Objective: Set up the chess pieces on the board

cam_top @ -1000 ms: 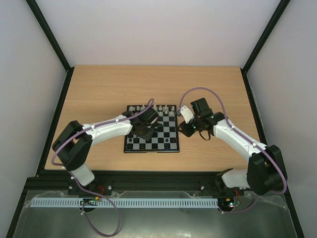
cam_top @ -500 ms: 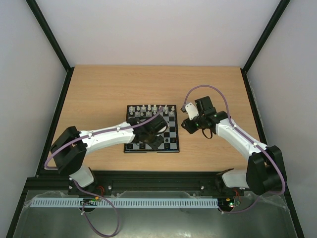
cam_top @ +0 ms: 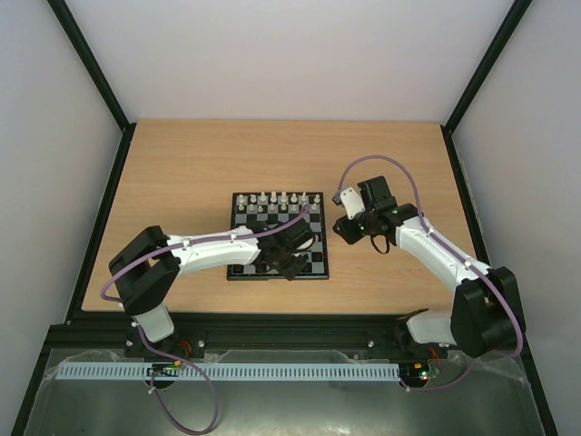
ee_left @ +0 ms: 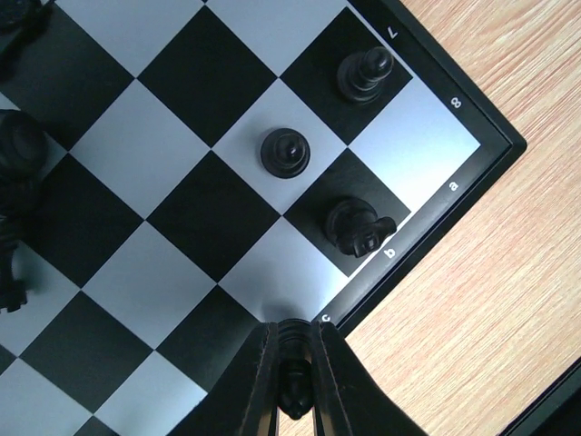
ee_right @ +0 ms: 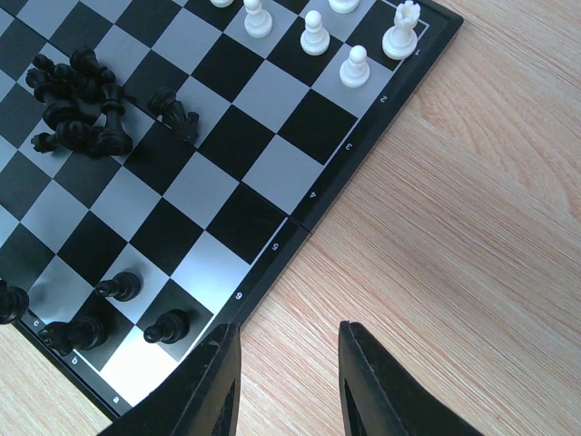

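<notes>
The left gripper (ee_left: pixel 291 338) pinches a black piece (ee_left: pixel 292 395) over the edge of the board (ee_left: pixel 182 218).
The piece sits between its closed jaws; the right gripper (ee_right: pixel 289 331) stands open above the table (ee_right: pixel 454 227), beside the board.

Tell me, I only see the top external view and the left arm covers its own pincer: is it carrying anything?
Observer: Yes, the left pincer is shut on a black piece, above the rim of the board, near its c mark.
Operator: Is the right pincer holding one too?
Observer: No, it is open and empty, above bare table beside the board.
</notes>
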### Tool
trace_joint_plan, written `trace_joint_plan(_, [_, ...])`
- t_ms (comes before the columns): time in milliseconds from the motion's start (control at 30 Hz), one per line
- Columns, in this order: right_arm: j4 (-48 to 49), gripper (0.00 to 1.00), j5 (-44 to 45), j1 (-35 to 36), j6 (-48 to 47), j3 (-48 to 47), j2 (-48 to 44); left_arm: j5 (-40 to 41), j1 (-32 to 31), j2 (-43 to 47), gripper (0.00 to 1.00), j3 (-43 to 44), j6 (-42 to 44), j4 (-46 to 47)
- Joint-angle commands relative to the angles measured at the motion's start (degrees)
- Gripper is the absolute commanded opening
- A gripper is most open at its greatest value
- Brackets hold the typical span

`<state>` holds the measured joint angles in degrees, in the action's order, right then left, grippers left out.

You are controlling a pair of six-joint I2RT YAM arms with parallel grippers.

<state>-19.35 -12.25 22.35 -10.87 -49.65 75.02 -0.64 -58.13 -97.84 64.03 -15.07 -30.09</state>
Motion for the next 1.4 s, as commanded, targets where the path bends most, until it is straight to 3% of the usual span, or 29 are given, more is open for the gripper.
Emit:
trace_joint_plan(0, [-0.36,0.32,0.20,-0.29,0.27,0.31,0.64,0.90,-0.58,-1.84,0.07,2.57,-0.35,0.73])
trace_joint_plan(700, [-0.62,0.32,-0.15,-0.29,-0.37,0.37,1.13,3.02,-0.58,-5.01,0.09,3.82,0.05,0.84])
trace_joint_plan(1133, [-0.70,0.32,-0.41,-0.29,-0.38,0.37,1.14,3.66,-0.58,-2.84,0.24,4.34,-0.49,-0.09])
trace_joint_plan(1367, [-1.42,0.32,-1.32,-0.28,-1.50,-0.23,0.65,6.74,1.44,5.07,0.33,4.02,-0.08,-0.68])
